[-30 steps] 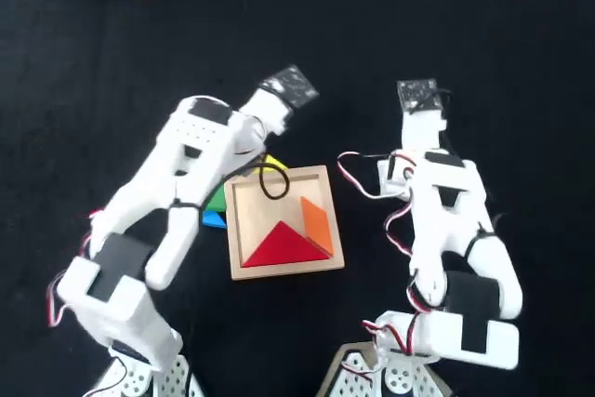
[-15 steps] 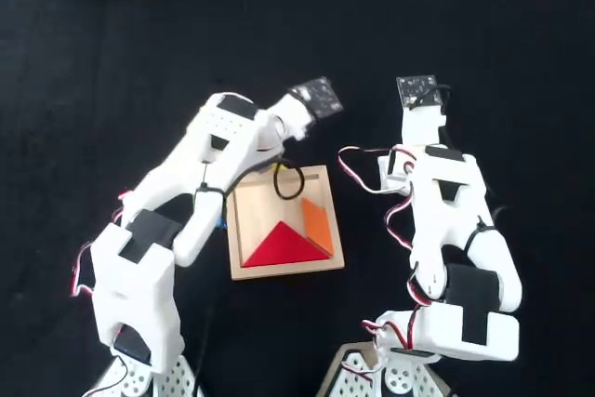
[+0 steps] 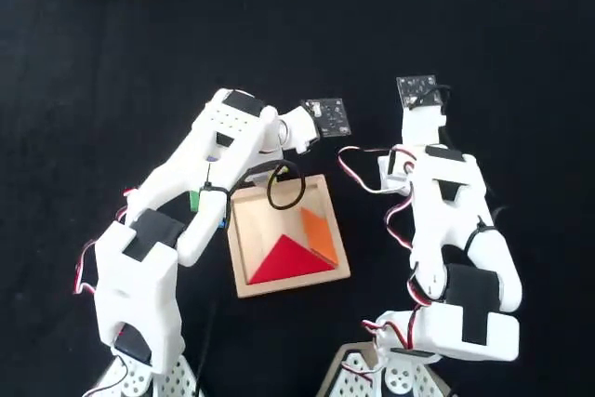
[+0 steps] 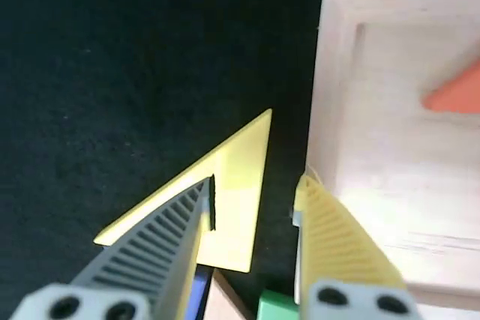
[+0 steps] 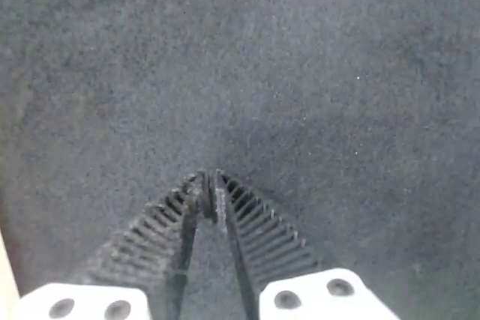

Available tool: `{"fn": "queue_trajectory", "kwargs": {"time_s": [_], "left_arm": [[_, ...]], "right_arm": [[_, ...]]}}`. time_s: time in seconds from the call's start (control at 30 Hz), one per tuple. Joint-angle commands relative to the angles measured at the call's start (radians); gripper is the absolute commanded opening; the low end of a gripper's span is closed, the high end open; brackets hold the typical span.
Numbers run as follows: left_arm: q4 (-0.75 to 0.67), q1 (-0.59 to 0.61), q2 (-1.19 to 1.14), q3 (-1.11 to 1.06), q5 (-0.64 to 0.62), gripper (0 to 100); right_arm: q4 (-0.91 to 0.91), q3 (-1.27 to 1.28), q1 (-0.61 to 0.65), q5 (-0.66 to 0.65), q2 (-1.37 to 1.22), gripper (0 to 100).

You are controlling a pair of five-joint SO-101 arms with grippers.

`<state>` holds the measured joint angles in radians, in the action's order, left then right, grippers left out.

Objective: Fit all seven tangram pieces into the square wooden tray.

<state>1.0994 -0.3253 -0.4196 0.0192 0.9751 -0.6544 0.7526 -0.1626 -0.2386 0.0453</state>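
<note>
The square wooden tray (image 3: 244, 271) lies between the arms, holding a red triangle (image 3: 284, 260) and an orange piece (image 3: 318, 234). My left arm leans over its far left corner. My left gripper (image 4: 255, 189) is open, low over a yellow triangle (image 4: 232, 162) that lies on the cloth just outside the tray wall (image 4: 330, 110). One finger (image 4: 176, 249) rests over the triangle; the other (image 4: 330, 234) is by the tray's edge. A green piece (image 4: 277, 306) and a blue piece (image 4: 199, 290) peek out beneath the gripper. My right gripper (image 5: 208, 189) is shut over bare black cloth.
In the high view a green piece (image 3: 194, 200) and a blue one (image 3: 223, 223) show left of the tray, partly under the left arm. The right arm (image 3: 446, 202) stands right of the tray. A black cloth (image 3: 521, 72) covers the table.
The left arm swung right, toward the tray's far left corner. The tray slid a little toward the front and turned slightly. The right arm stayed put.
</note>
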Motion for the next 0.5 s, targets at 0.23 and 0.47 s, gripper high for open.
{"fn": "queue_trajectory", "kwargs": {"time_s": [0.23, 0.47], "left_arm": [[-0.203, 0.002, -0.120, 0.082, 0.008, 19], [-0.199, 0.076, -0.216, 0.335, -0.103, 19]], "right_arm": [[-0.005, -0.056, -0.008, 0.000, -0.001, 1.1], [-0.005, -0.056, -0.008, 0.000, -0.001, 1.1]]}}
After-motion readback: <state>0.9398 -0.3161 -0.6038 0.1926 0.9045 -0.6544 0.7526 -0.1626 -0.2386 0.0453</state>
